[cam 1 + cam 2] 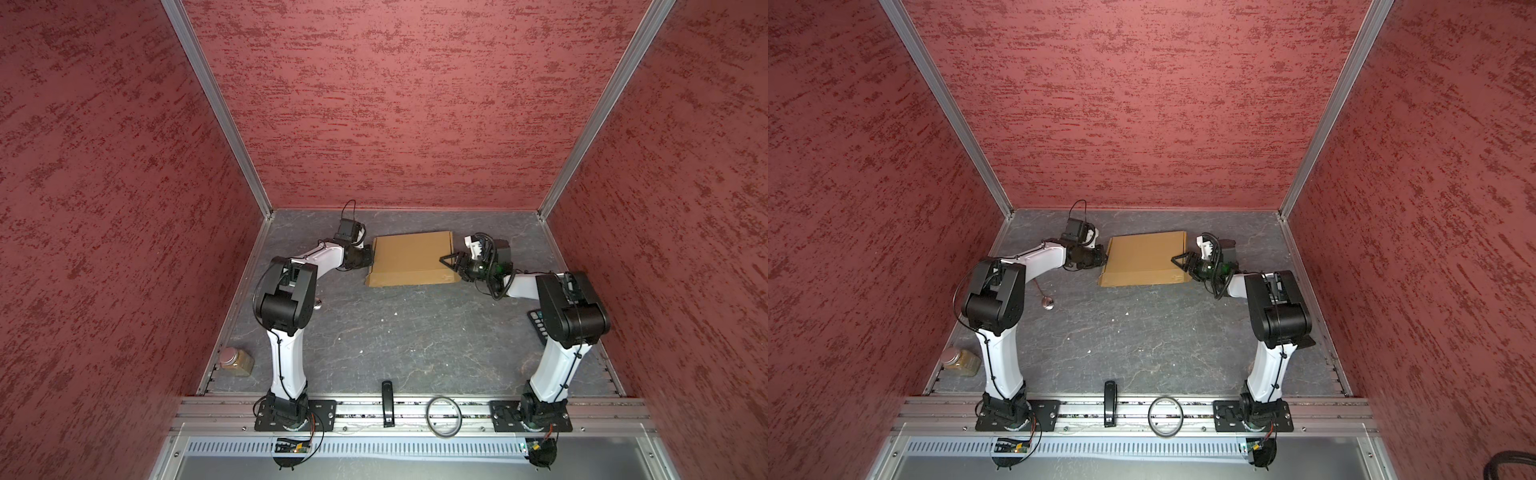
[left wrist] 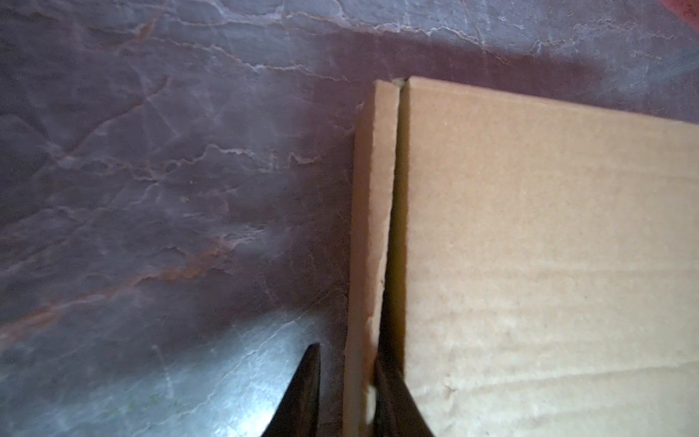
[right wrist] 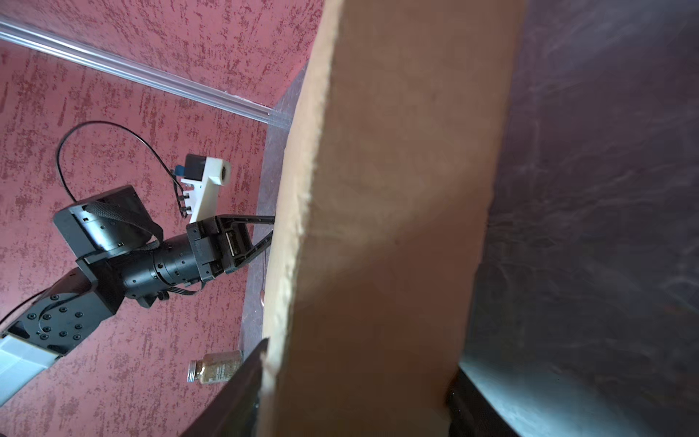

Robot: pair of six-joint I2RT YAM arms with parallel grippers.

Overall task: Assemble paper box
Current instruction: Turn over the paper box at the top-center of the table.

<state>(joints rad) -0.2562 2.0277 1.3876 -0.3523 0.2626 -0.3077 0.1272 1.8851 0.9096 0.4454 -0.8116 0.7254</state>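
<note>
Red textured walls (image 1: 395, 104) close in a grey slate table (image 1: 395, 332). In both top views the box (image 1: 411, 257), folded shallow, lies at the far middle. The left gripper (image 1: 371, 261) meets its left end, tips hidden, and the right gripper (image 1: 451, 261) reaches over its right end. A lidded jar (image 1: 237, 360) of brownish grains stands by the left wall. A keypad (image 1: 537, 324) is half hidden behind the right arm.

In the left wrist view the jaws stand slightly apart astride the box's side wall, the outer finger (image 2: 308, 389) clear of it.

In the blurred right wrist view the jaws flank the box's end; whether they press it cannot be told.
</note>
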